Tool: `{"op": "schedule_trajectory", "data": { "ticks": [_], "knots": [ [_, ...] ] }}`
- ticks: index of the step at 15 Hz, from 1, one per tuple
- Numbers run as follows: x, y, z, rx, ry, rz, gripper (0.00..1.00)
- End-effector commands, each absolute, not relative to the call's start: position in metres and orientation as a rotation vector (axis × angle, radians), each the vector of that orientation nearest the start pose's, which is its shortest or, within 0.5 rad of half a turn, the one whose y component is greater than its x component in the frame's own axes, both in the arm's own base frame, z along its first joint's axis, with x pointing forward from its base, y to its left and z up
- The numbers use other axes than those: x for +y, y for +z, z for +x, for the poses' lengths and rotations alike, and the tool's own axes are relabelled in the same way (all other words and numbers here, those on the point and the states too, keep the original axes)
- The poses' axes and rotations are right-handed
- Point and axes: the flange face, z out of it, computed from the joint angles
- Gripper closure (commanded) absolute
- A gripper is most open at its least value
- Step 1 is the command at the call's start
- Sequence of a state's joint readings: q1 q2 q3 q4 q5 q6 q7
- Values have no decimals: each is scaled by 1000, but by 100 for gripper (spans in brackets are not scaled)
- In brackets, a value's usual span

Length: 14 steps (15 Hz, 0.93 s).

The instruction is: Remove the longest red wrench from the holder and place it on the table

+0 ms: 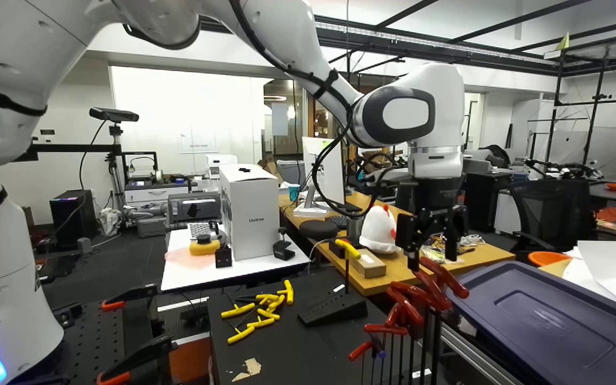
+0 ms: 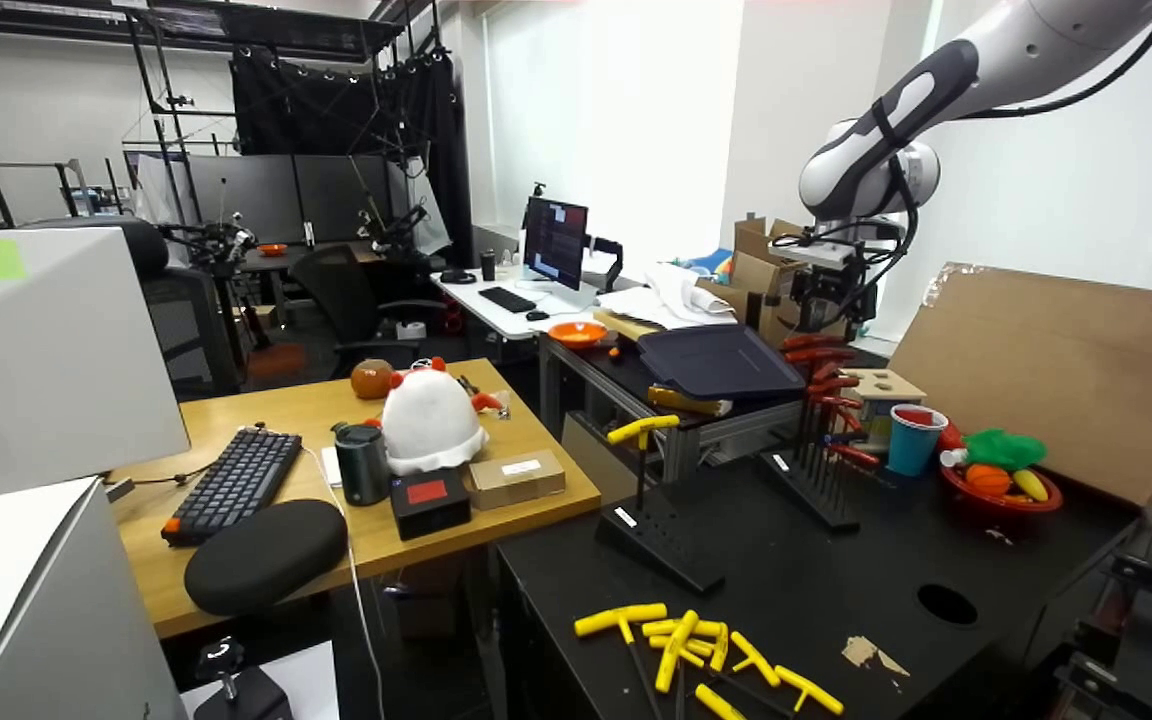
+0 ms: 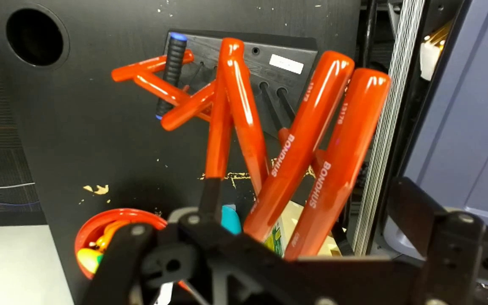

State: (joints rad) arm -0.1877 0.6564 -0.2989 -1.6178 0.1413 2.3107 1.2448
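In the wrist view, the longest wrench stands in the holder, shorter wrenches toward ten o'clock. The gripper hangs just above, its fingers wide apart and gripping nothing. The bowl is on the table toward nine o'clock, the lid toward two.

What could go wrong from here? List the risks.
What looks like the longest wrench stands close beside its neighbour; the open gripper might grab both. It could bind in the holder and drag that along. Laid down carelessly, it might hit the yellow tools on the table.
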Motion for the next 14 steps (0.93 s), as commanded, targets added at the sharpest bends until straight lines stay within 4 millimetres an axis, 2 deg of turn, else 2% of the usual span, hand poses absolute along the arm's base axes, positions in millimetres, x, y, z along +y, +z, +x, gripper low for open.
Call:
{"op": "schedule_trajectory", "data": {
  "ticks": [1, 13, 14],
  "knots": [
    [-288, 260, 633, 2441, -122, -2028, 0],
    [-289, 248, 633, 2449, -96, -2030, 0],
    [-288, 249, 633, 2446, -99, -2032, 25]
  ]
}}
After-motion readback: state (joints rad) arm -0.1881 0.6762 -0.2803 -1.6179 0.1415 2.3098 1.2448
